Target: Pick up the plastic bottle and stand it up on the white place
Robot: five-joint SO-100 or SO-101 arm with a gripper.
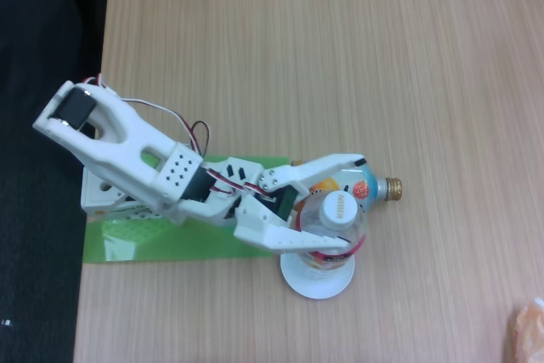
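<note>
In the fixed view, the end effector [347,203] was open around the plastic bottle [337,212], which stood upright on the white place [316,281] on the desk [340,57]. A light-blue can-bottle [374,185] lay just behind.

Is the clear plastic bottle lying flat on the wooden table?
No, the clear plastic bottle with white cap stands upright on the round white plate, between the fingers.
</note>
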